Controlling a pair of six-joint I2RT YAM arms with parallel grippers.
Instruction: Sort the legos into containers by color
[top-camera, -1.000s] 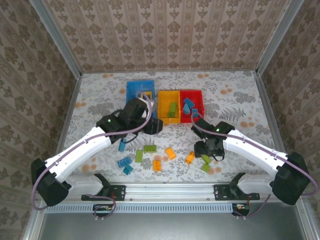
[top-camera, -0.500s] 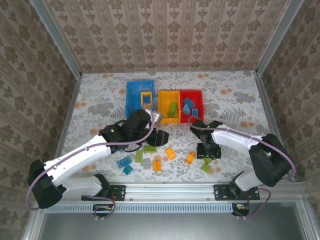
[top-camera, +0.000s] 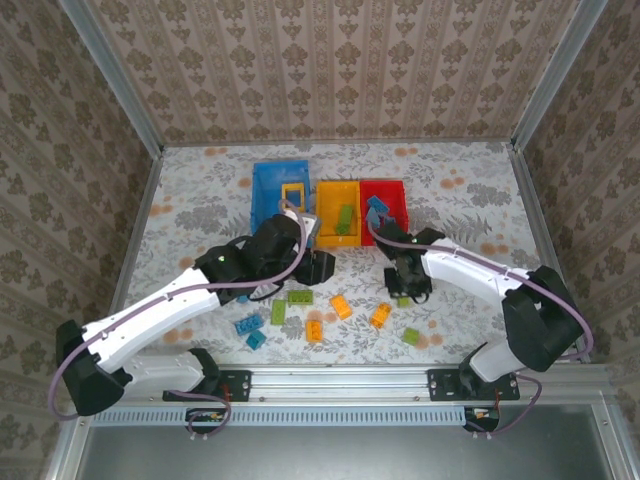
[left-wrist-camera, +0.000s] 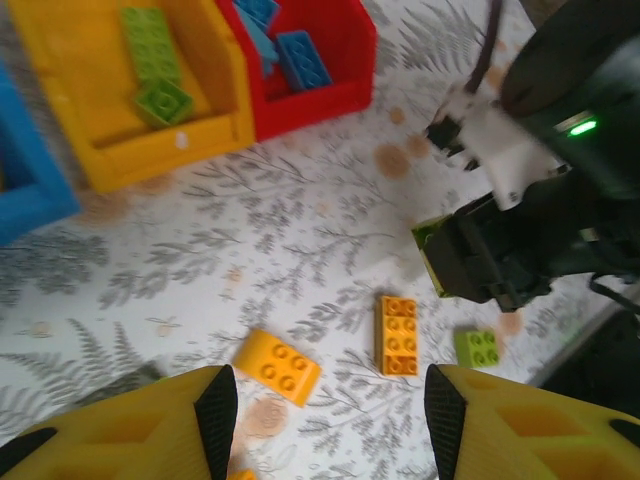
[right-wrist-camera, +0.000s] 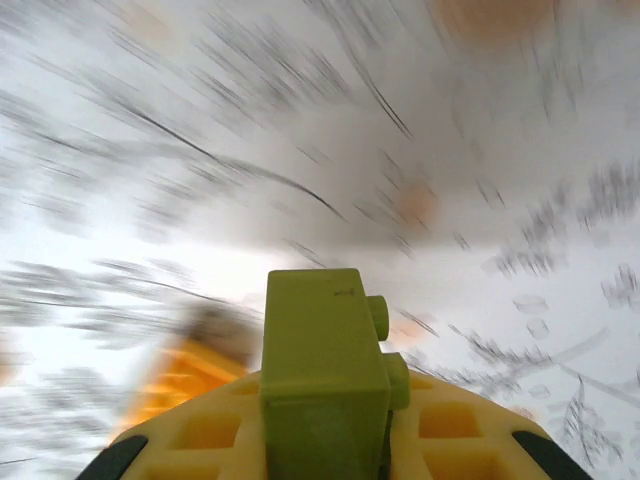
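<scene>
A lime green brick (right-wrist-camera: 325, 365) is clamped in the right pincer (top-camera: 408, 284), over the table (top-camera: 480, 200) just in front of the red bin (top-camera: 401, 200). Blue bricks (left-wrist-camera: 301, 60) lie in that bin and green bricks (left-wrist-camera: 152, 45) in the yellow bin (top-camera: 322, 215); the blue bin (top-camera: 260, 200) holds a yellow frame (top-camera: 293, 193). The left pincer (left-wrist-camera: 330, 420) hovers with its fingers wide apart and empty above loose orange bricks (left-wrist-camera: 397, 334).

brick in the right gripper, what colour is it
Lime green brick, clearest in the right wrist view.
</scene>
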